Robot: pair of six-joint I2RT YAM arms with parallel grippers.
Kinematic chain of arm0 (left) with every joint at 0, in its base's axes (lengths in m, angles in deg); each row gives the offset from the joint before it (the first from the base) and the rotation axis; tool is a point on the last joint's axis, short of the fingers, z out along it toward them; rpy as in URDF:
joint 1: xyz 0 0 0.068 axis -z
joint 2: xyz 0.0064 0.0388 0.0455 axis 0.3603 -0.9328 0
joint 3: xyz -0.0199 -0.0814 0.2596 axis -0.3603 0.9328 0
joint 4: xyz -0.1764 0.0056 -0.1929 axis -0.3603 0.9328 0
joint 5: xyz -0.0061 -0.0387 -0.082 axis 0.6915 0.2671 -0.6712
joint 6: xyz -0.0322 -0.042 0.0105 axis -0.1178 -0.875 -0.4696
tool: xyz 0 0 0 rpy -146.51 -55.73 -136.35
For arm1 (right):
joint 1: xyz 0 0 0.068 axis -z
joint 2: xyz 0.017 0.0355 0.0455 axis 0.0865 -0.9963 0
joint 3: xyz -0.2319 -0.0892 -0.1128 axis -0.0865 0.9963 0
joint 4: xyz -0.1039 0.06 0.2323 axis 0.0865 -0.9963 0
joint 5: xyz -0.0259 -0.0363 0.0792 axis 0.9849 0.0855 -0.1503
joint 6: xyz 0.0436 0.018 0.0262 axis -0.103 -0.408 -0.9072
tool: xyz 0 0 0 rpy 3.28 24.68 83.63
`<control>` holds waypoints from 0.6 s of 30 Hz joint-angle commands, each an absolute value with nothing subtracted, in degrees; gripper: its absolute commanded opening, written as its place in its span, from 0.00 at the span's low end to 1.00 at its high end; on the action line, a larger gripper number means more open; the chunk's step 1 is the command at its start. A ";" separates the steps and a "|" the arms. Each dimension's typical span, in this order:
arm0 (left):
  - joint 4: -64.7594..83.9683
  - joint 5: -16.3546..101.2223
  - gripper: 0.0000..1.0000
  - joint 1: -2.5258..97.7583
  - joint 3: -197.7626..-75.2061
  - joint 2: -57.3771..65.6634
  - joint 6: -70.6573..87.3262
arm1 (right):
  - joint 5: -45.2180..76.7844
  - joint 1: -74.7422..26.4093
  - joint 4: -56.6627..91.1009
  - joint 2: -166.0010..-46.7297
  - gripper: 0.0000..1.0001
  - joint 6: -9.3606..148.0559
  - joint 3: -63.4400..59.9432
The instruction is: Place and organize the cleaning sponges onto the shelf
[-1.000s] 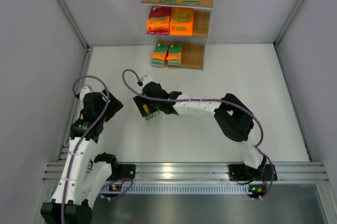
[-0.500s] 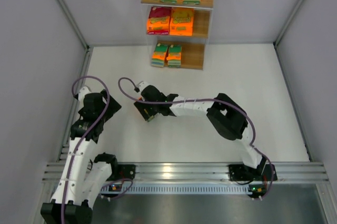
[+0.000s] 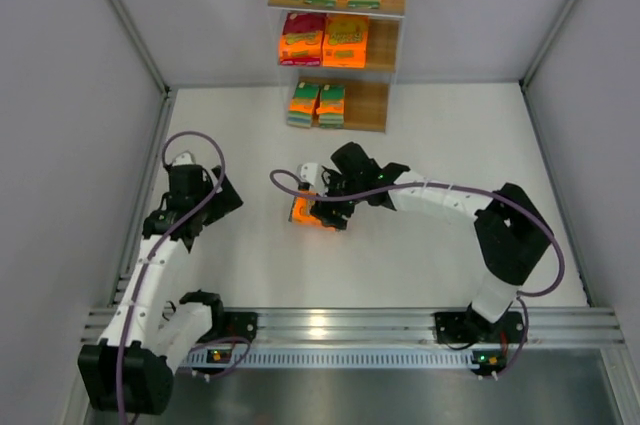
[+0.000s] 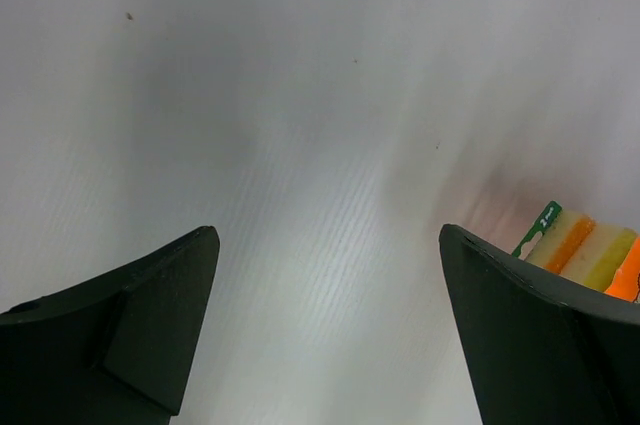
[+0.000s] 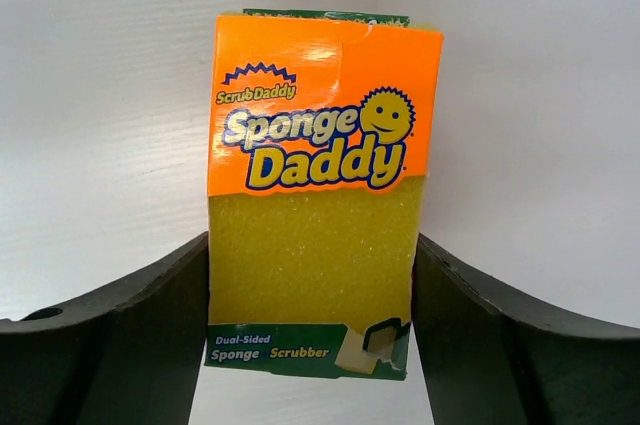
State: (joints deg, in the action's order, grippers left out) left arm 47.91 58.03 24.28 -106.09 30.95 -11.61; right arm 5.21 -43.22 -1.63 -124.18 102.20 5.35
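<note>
Right gripper on the loose pack

My left gripper (image 4: 328,235) hangs spread and empty. To its right the pack (image 5: 315,175) lies flat on the table, short of the shelf (image 3: 370,105), with my right gripper (image 5: 312,245) opening at its lower sides. If held that low, it could pivot when lifted. A second ago this gripper sat further left, jaws wider.

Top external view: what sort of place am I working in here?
Most likely an enclosed robot test cell, staged like a shop display: plain grey walls box in a white table, an aluminium rail runs along its near edge, and a small stepped shelf holds bright sponge packs.
</note>
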 commanded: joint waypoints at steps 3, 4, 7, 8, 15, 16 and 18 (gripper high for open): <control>39.49 45.87 0.98 24.46 -107.38 22.79 -9.35 | -4.07 -43.73 -4.93 -124.76 0.75 117.90 2.27; 38.61 44.12 0.98 24.46 -107.56 21.99 -9.35 | -4.61 -43.64 -6.34 -125.99 0.83 118.69 0.69; 37.46 43.23 0.98 24.54 -109.31 18.65 -9.18 | -3.66 -43.82 -11.89 -130.57 0.99 117.40 -6.52; 37.46 43.22 0.98 24.54 -109.66 18.03 -9.09 | -2.43 -43.91 -11.54 -131.01 0.99 114.86 -8.71; 34.65 39.01 0.97 25.24 -110.89 12.15 -9.00 | 4.13 -43.03 4.09 -118.38 0.99 84.86 -3.46; 34.56 39.09 0.97 25.68 -111.59 11.44 -9.09 | 7.40 -43.03 5.84 -116.88 0.99 80.08 -3.11; 34.04 39.79 0.97 27.35 -112.21 9.69 -9.09 | 19.91 -43.03 5.08 -113.45 0.99 61.34 -1.88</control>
